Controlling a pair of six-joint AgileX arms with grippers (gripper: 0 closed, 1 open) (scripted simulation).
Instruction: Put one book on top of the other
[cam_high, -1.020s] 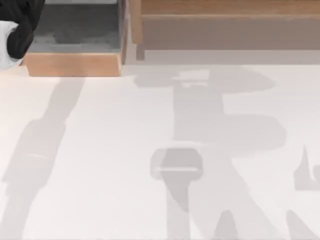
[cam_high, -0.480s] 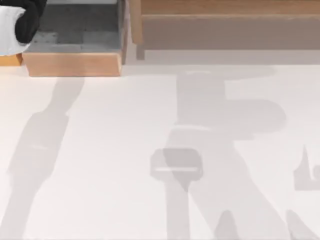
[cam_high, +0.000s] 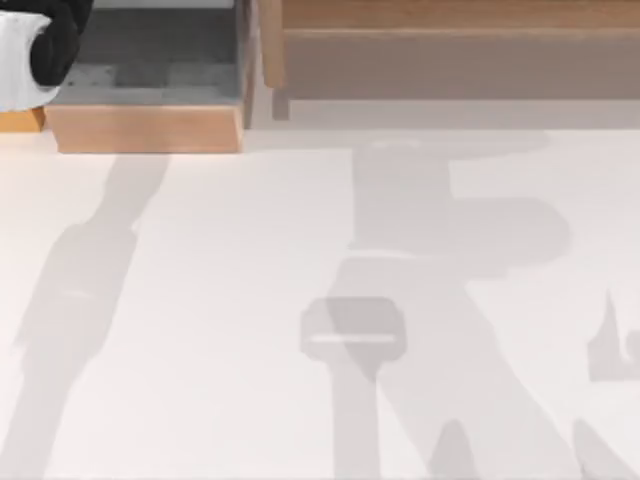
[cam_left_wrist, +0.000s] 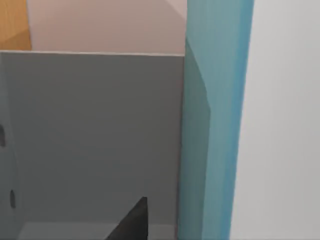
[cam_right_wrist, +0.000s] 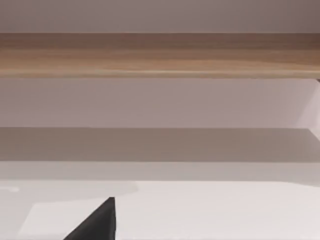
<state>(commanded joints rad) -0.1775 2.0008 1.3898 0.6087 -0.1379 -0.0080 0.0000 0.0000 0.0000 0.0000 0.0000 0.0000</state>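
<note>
A tall teal book edge (cam_left_wrist: 215, 125) stands upright close in the left wrist view, between a grey panel (cam_left_wrist: 95, 135) and a white surface. One dark fingertip (cam_left_wrist: 134, 220) of my left gripper pokes in beside the teal edge, not touching it. My left arm (cam_high: 40, 45) shows as a black and white shape at the far left corner of the table, over the wooden box. A single dark fingertip (cam_right_wrist: 97, 222) of my right gripper hangs over the white table, facing the shelf. No second book is in view.
A wooden box with a grey inside (cam_high: 150, 75) sits at the back left. A long wooden shelf (cam_high: 450, 50) runs along the back right, and its board (cam_right_wrist: 160, 55) crosses the right wrist view. Arm shadows lie across the white table (cam_high: 200, 300).
My left arm has shifted a little toward the back over the box. The shadows in the middle of the table have moved slightly.
</note>
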